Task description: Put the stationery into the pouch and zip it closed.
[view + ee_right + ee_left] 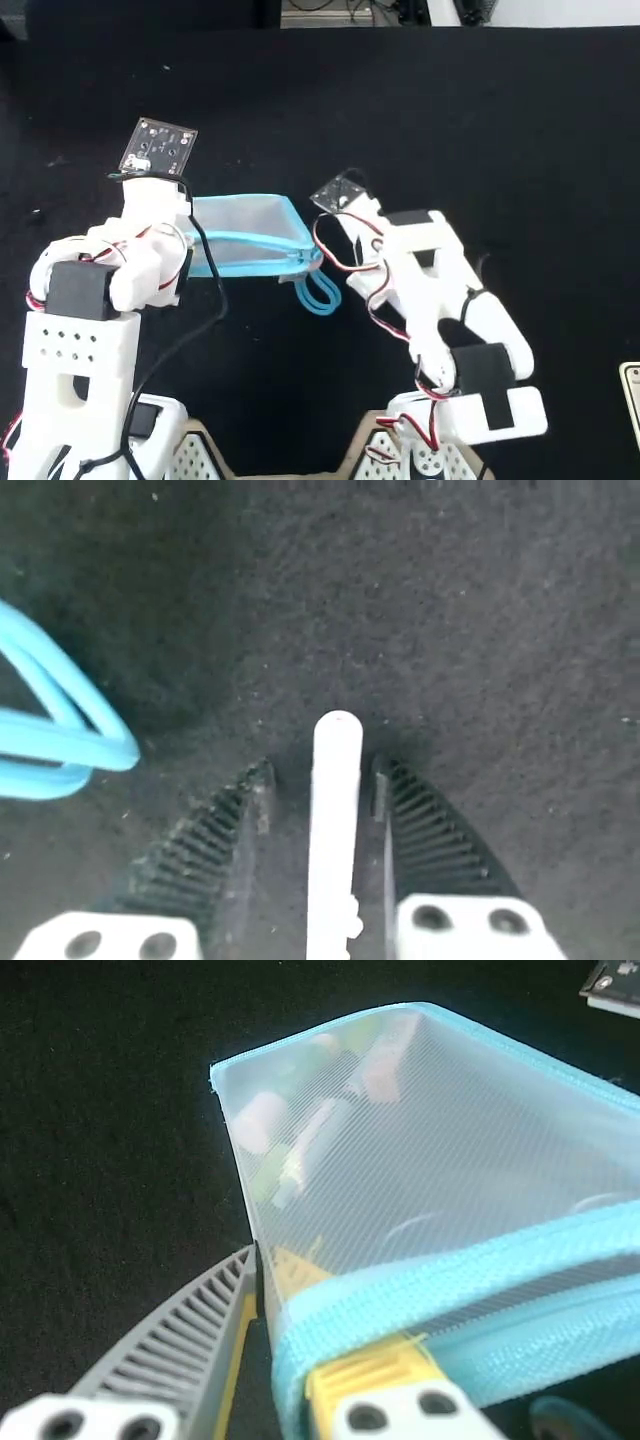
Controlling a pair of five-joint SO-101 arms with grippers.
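The left hand (268, 1270) is pinching the pouch (430, 1160) by a corner, its contents showing only as blurs. The right hand (320, 768) is sitting slightly open around a white stick (335, 830), partly cut off.

The pouch (245, 225), translucent with light blue edging and zipper (255, 242), is held up above the black counter (480, 120). Blurred stationery (300, 1150) shows inside. A blue loop (318, 292) trails from its end.

Stationery (300, 1150) indistinct through the pouch (470, 1150) mesh
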